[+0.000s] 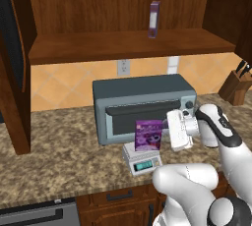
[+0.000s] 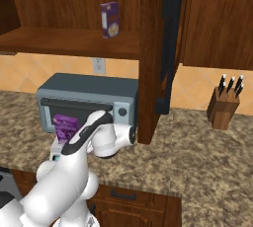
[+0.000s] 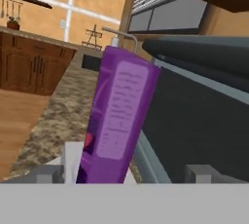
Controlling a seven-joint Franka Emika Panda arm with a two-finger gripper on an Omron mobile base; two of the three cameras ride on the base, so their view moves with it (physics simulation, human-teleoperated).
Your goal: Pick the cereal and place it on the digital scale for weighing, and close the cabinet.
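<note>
In the right base view the arm covers the digital scale (image 2: 58,153) and the lower part of the cereal (image 2: 66,126). The cereal's lettering is too blurred to read. The cabinet (image 1: 15,72) door is cut off at the left edge.

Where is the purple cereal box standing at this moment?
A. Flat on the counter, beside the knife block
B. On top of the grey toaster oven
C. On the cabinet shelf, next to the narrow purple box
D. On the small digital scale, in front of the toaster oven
D: the cereal box stands upright on the digital scale, just in front of the toaster oven.
</note>
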